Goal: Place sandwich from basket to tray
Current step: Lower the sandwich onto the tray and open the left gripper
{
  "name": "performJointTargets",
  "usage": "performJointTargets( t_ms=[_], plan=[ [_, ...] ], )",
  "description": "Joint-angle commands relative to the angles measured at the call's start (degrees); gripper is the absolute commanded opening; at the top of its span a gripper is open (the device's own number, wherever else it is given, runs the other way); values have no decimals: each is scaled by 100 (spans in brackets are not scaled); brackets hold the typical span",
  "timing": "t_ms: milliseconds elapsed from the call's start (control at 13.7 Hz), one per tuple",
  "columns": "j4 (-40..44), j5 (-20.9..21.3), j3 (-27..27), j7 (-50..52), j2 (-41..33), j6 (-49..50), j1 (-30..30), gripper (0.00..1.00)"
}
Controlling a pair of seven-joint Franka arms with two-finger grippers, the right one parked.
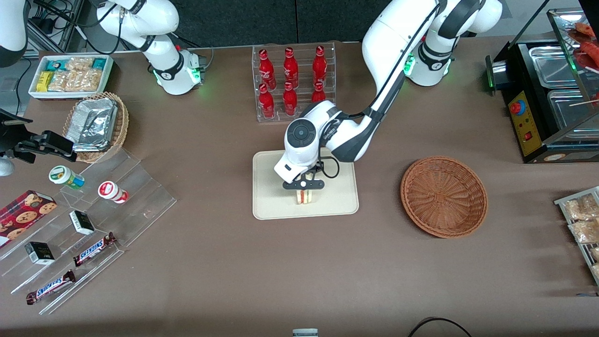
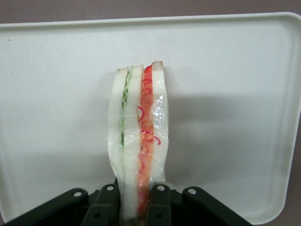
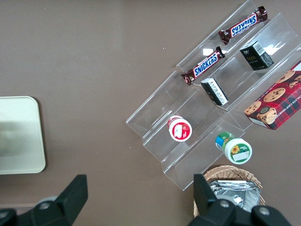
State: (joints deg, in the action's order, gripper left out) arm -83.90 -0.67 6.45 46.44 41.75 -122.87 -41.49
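The sandwich [image 1: 305,197] [image 2: 138,136], a clear-wrapped wedge with green and red filling, stands on edge over the cream tray [image 1: 337,206] [image 2: 225,94], near the tray's middle. My left gripper [image 1: 304,186] [image 2: 137,207] is shut on the sandwich, its black fingers [image 2: 160,205] pressing both bread faces. Whether the sandwich touches the tray I cannot tell. The reddish-brown wicker basket [image 1: 443,195] sits beside the tray toward the working arm's end, with nothing in it.
A clear rack of red bottles [image 1: 292,82] stands farther from the front camera than the tray. Acrylic steps with snack bars and cups [image 1: 79,224] [image 3: 211,94], a tan basket of foil trays [image 1: 96,124] and a snack bin [image 1: 70,75] lie toward the parked arm's end. A black warmer [image 1: 547,98] flanks the basket.
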Motion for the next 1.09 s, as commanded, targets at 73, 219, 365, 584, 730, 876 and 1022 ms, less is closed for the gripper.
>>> performJointTargets(
  t_ms=[73,219,365,584,730,876,1022],
  plan=[
    [110,58,-83,111,87,-44,-131,0],
    [67,347,-83,207,114,-70,-175,0],
    [-3,410,-83,322,131,-211,-184,0],
    [5,410,-83,339,140,-211,-193,8],
    [5,410,-83,339,140,-220,-193,95],
    [5,418,-83,331,149,-220,-193,100],
    [5,410,-83,331,149,-220,-193,100]
  ],
)
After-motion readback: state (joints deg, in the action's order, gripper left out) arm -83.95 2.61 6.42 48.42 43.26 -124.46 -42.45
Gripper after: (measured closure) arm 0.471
